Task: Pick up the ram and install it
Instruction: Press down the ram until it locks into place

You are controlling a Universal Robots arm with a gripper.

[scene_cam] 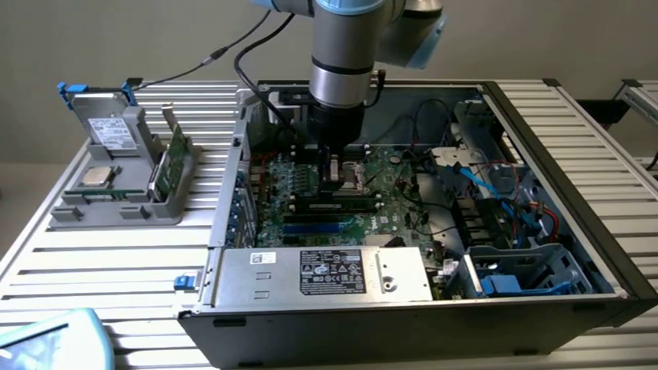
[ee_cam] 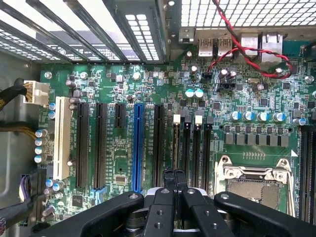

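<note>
My gripper (scene_cam: 334, 187) hangs low inside the open computer case, just above the motherboard (scene_cam: 396, 181). Its black fingers (ee_cam: 164, 197) are shut, with nothing showing between them. Right under the tips a long, narrow dark stick with a green edge, seemingly the ram (scene_cam: 331, 204), lies along the black memory slots. I cannot tell whether the fingertips touch it. In the wrist view the tips sit over the near end of a row of black slots (ee_cam: 176, 148), beside the open processor socket (ee_cam: 252, 182).
The case walls (scene_cam: 575, 193) and the silver power supply (scene_cam: 323, 274) hem the arm in. A blue slot (ee_cam: 137, 148) and further black slots lie beside the memory slots. On the exterior view's left, a grey holder (scene_cam: 77, 212) carries a drive, a silver chip (scene_cam: 98, 176) and green boards (scene_cam: 175, 158).
</note>
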